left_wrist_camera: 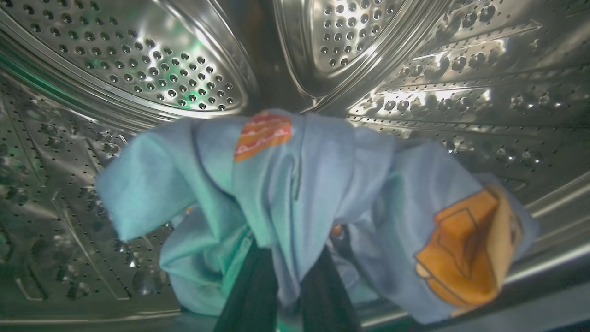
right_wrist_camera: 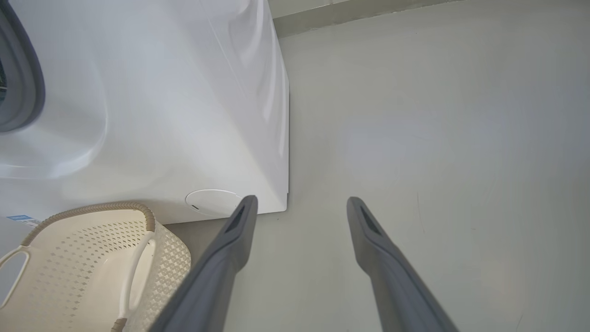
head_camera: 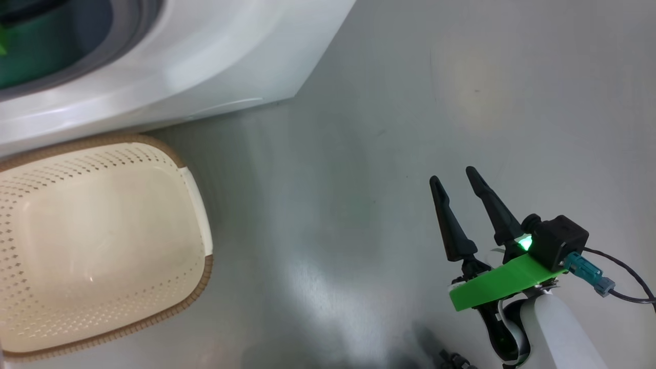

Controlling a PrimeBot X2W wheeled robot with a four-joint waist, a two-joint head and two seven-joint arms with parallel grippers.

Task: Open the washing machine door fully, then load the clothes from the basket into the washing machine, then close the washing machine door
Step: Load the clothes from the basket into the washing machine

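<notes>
Soft cloth: the light blue garment with orange patches (left_wrist_camera: 295, 184) droops over my left claw (left_wrist_camera: 289, 263), whose two dark fingers (left_wrist_camera: 253, 290) are clenched on a bunched fold at the lower middle of the left wrist view. It hangs inside the perforated steel drum (left_wrist_camera: 138, 55), spreading across the middle of the frame, not yet lying on the drum wall.

I judge it light and limp. It will sag and trail from any single pinch, and a loose corner could catch on the way in, so a thick gathered fold near its middle is the place to hold.

In the head view my right claw (head_camera: 453, 175) hangs released at lower right over the grey floor (head_camera: 359, 154), fingers apart and holding nothing. At lower left the cream perforated plastic basket with a brown woven-look rim (head_camera: 102, 139) shows its bare bottom, just beside the white boxy washing machine (head_camera: 205, 66).
</notes>
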